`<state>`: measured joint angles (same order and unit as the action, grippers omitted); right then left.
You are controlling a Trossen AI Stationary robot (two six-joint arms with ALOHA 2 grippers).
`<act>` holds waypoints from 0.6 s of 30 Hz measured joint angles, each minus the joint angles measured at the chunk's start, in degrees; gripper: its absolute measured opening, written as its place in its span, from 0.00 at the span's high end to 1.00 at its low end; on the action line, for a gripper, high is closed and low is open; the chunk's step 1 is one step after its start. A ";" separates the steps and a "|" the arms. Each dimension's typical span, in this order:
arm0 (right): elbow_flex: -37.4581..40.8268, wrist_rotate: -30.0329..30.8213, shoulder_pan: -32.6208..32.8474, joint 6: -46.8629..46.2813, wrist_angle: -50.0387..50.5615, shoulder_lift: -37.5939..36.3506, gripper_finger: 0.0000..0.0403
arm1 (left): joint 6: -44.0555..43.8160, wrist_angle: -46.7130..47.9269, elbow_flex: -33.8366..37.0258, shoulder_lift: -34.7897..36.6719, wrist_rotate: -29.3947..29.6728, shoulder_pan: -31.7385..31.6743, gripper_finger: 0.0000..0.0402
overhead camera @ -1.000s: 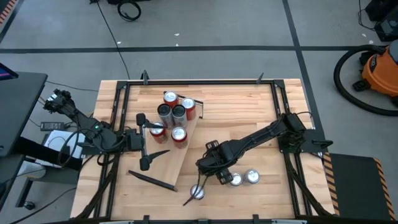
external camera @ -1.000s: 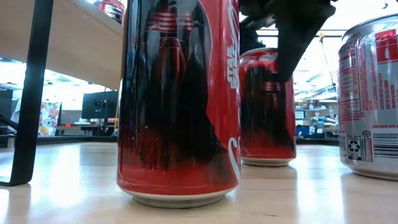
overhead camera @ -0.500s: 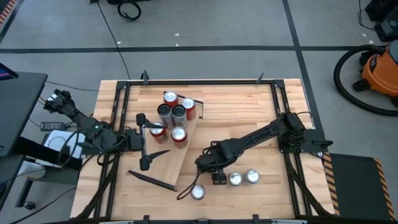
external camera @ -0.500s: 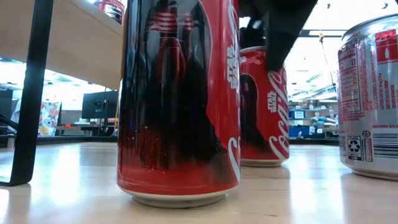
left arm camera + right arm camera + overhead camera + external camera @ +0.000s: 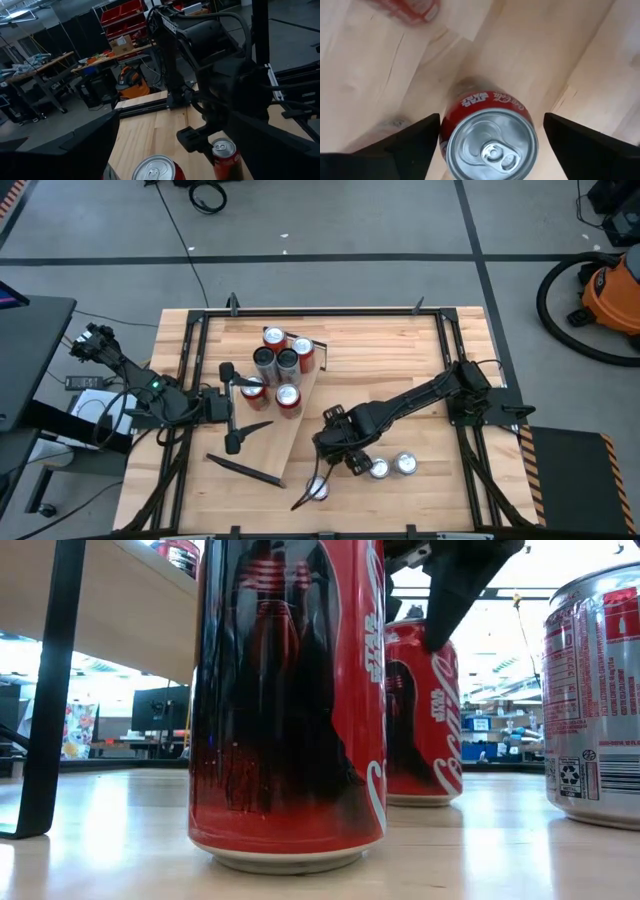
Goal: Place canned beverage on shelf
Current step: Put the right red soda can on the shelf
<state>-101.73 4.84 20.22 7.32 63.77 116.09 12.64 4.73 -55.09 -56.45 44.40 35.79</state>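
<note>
Right gripper (image 5: 342, 443) above a red can (image 5: 489, 134) on the surface (image 5: 400, 370), fingers (image 5: 405, 147) wide apart on both sides, seemingly not touching. Left gripper (image 5: 232, 407) spread wide beside the shelf (image 5: 270, 435). Six cans (image 5: 279, 365) on that shelf, two silver cans (image 5: 392, 467) nearby
</note>
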 joint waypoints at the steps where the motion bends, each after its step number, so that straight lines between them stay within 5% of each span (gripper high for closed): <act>1: 0.00 -0.02 -0.06 -1.65 0.11 0.01 0.12 | 0.00 -0.04 0.00 0.00 0.00 0.02 0.04; 10: -0.07 0.19 -0.12 -26.07 0.15 -0.04 0.26 | -0.01 -0.15 0.00 0.00 0.00 0.00 0.04; 18: -0.07 -0.30 -1.24 -38.24 -1.17 -0.07 0.16 | -0.02 -0.18 0.02 0.00 0.00 0.02 0.04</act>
<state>-101.80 4.54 18.98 -30.92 62.60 116.03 12.62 4.55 -55.07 -56.45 44.40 35.81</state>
